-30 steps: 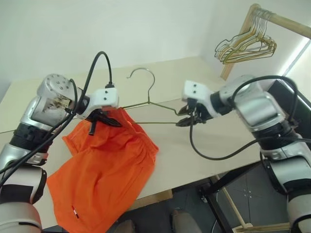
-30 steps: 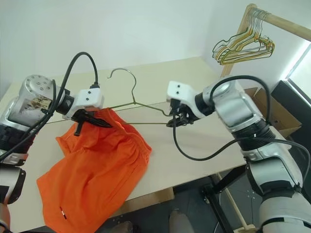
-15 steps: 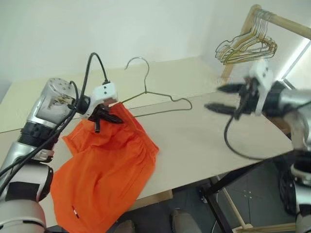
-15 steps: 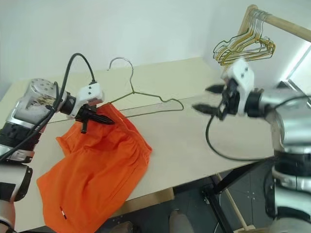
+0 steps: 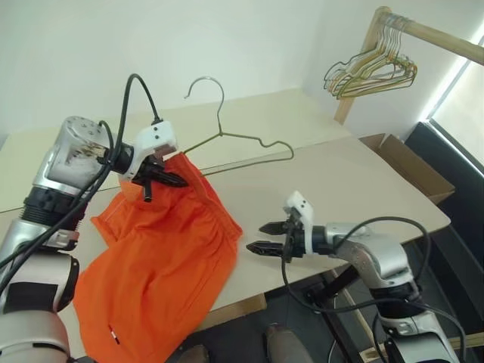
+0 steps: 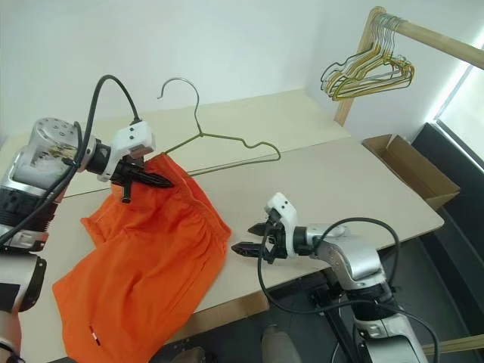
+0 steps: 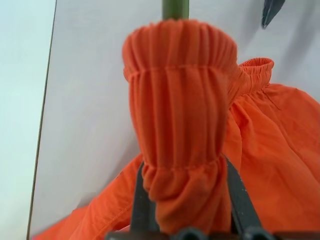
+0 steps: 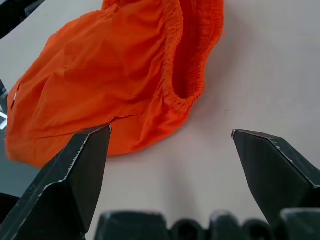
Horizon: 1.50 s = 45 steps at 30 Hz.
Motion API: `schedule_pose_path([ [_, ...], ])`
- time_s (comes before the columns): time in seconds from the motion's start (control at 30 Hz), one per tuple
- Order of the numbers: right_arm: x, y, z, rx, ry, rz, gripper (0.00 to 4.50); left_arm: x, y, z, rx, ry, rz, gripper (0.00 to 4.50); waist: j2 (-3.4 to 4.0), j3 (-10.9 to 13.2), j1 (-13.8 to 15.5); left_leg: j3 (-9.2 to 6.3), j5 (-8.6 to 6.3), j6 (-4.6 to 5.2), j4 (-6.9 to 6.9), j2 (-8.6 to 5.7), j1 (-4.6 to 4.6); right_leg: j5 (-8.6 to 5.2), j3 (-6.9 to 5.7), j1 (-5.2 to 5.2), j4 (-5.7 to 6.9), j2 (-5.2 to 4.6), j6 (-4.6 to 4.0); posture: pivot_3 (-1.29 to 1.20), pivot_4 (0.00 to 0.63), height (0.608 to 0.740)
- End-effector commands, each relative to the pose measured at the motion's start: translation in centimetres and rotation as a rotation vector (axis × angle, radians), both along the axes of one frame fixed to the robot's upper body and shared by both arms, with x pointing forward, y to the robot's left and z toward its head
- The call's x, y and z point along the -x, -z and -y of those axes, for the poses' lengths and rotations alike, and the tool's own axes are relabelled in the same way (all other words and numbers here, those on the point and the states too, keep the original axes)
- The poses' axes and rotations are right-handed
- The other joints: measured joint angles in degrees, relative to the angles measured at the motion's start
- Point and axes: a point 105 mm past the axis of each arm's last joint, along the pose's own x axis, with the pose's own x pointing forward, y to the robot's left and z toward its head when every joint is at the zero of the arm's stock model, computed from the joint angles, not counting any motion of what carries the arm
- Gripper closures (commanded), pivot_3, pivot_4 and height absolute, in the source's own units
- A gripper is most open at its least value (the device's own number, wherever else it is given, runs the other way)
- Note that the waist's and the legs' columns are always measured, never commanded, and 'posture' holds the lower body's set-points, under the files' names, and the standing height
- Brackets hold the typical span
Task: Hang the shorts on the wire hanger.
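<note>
Bare test room: plain table [image 5: 355,178], wooden rack [image 5: 423,30] of spare hangers [image 5: 370,74].

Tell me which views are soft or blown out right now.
Left wrist view: the shorts pinched in the left hand are soft, the wire hanger a blur. Right wrist view: right hand fingers soft, fabric sharper. Head views: sharp, with window glare at the right edge.

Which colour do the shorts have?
Bright orange; the shorts show best in the left eye view.
</note>
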Motion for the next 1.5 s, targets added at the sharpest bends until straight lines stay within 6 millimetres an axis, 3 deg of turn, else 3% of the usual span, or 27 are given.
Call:
schedule_pose_path([
  [0.03,0.2,0.2,-1.3,-0.044,-0.038,-0.09,0.01,0.3,-1.9,0.0,0.016,0.01,0.05,4.5,0.0,0.0,0.2,-0.01,0.0,0.0,-0.01,0.0,0.01,0.0,0.0,0.0,0.0,0.01,0.0,-0.12,0.049,0.74],
  [0.53,-1.1,1.5,-4.8,-0.113,-0.018,-0.215,0.01,0.7,-2.0,0.1,0.023,0.017,0.047,4.5,0.01,0.0,0.7,-0.07,0.0,0.01,-0.01,0.0,0.03,0.0,-0.01,-0.02,0.07,0.03,0.0,-0.11,0.059,0.74],
  [0.8,-1.5,1.3,-4.8,-0.126,-0.008,-0.22,2.55,0.7,-1.9,0.0,0.04,0.006,0.057,4.5,0.01,0.0,0.8,-0.07,0.0,0.0,-0.01,-0.01,0.03,0.0,-0.01,-0.03,0.08,0.03,0.0,-0.1,0.059,0.74],
  [1.0,-1.9,-0.1,-4.2,-0.176,-0.011,-0.191,4.49,0.8,-1.7,-0.2,0.051,-0.008,0.059,4.5,0.01,0.0,0.9,-0.07,0.0,0.0,-0.01,-0.01,0.04,0.0,-0.01,-0.03,0.09,0.03,0.0,-0.1,0.058,0.74],
  [1.23,-2.0,-1.9,-2.5,-0.181,-0.051,-0.119,4.49,2.4,-0.4,-0.7,0.066,0.027,0.007,4.5,0.01,0.0,1.0,-0.08,-0.01,0.01,-0.03,-0.01,-0.01,0.0,-0.01,-0.06,0.08,0.01,0.01,-0.11,0.056,0.74],
  [1.37,-2.8,-2.5,0.0,-0.121,-0.052,-0.076,4.49,4.0,-0.3,-1.1,0.112,0.122,0.007,4.5,0.01,0.0,1.0,-0.06,-0.01,0.01,-0.03,0.0,-0.01,0.0,0.0,-0.06,0.04,0.01,0.01,-0.12,0.054,0.74],
  [1.5,-3.8,-2.8,3.4,-0.049,-0.048,-0.042,4.49,4.4,-0.7,-1.9,0.165,0.12,0.027,4.5,0.01,0.0,1.4,-0.06,-0.01,0.01,-0.01,0.0,0.0,0.0,-0.01,0.0,-0.02,0.0,0.0,-0.11,0.049,0.74],
])
